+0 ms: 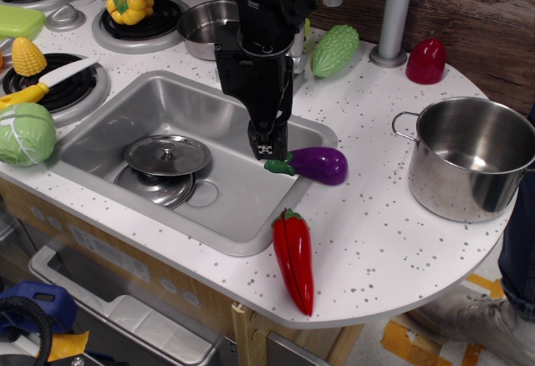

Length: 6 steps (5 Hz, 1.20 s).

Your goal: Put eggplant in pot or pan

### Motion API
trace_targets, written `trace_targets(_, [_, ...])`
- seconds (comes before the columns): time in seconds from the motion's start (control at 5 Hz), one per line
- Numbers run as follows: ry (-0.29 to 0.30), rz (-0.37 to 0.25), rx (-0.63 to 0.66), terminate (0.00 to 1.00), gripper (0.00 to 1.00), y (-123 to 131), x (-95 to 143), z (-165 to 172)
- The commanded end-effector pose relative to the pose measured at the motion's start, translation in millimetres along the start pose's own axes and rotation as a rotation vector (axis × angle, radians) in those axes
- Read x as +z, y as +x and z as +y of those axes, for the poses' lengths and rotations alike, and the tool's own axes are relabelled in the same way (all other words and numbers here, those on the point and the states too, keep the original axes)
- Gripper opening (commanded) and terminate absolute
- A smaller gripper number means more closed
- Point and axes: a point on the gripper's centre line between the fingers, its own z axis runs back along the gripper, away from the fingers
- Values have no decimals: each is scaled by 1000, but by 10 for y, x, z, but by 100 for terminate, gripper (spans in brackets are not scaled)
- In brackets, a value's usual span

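Red pepper point(294, 259) lies nearest me, by the counter's front edge. Eggplant point(316, 165) rests on the sink point(100, 136) rim's right side, stem toward the basin. My gripper point(267, 148) hangs just left of it; jaw state I cannot tell. Pot point(466, 160) sits well right, bare counter between.

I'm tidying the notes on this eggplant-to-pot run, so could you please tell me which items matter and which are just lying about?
Part of the job:
eggplant, on the sink's right rim
steel pot, far right
gripper, beside the eggplant's stem

Just lying about:
red pepper
pot lid in the sink
cabbage
corn
yellow pepper
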Motion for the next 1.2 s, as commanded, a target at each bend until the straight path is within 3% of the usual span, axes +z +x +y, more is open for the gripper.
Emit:
trace_targets(0.0, [0, 0, 0, 0, 100, 0, 0, 0])
trace_targets(1.0, [-64, 70, 18, 0, 100, -77, -404, -153])
